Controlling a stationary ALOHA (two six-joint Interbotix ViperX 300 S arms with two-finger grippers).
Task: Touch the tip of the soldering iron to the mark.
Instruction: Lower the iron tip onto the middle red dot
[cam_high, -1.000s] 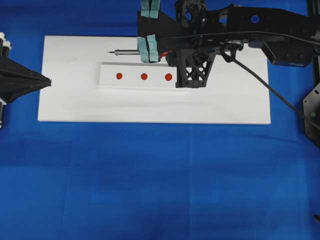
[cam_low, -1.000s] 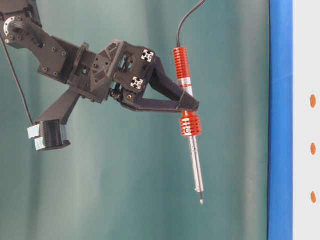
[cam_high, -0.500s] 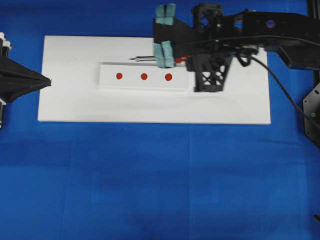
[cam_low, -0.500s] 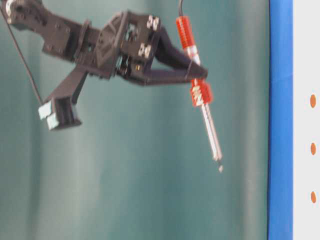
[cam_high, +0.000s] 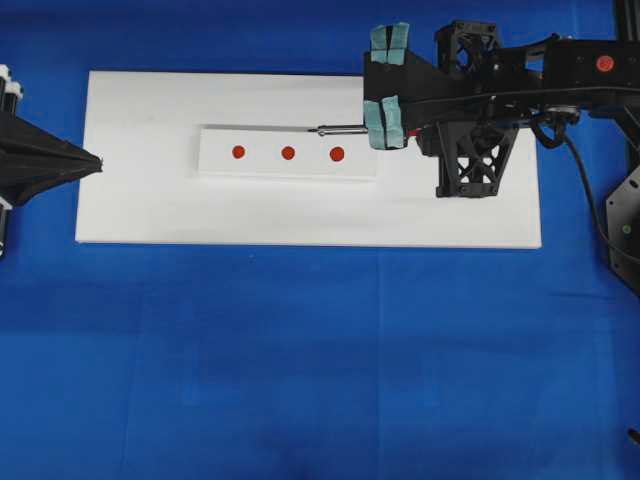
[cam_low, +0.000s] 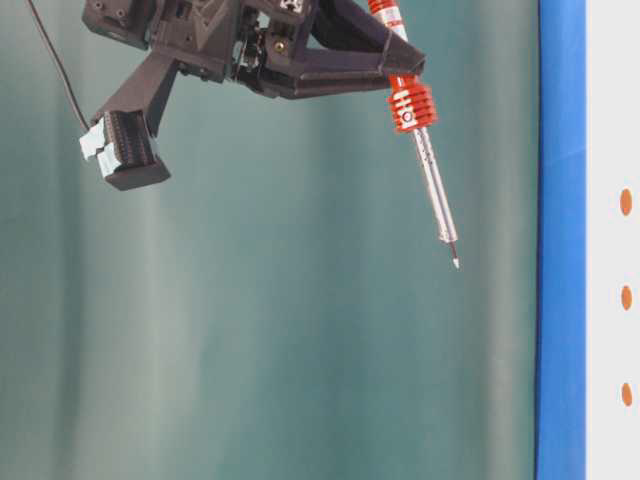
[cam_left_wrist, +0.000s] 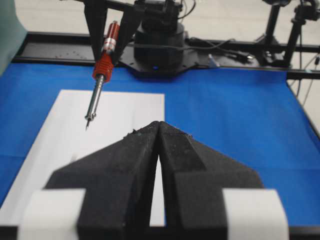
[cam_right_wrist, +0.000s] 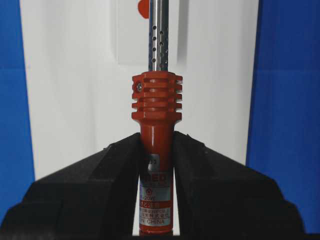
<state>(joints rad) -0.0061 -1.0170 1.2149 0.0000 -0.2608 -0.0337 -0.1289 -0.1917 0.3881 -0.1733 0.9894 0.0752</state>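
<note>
Right tool (cam_right_wrist: 156, 165) shifted right; wrist view shows grip on soldering iron (cam_right_wrist: 156, 125).

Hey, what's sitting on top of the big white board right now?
A white block with three red dots lies on the white board. The right end effector and its arm cover part of the board's right end.

The tip (cam_high: 313, 131) sits above-right of the mark (cam_high: 288, 153).

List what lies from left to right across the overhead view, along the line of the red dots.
left gripper → outer red dot → the mark → the tip → second outer red dot → right gripper holding the soldering iron.
</note>
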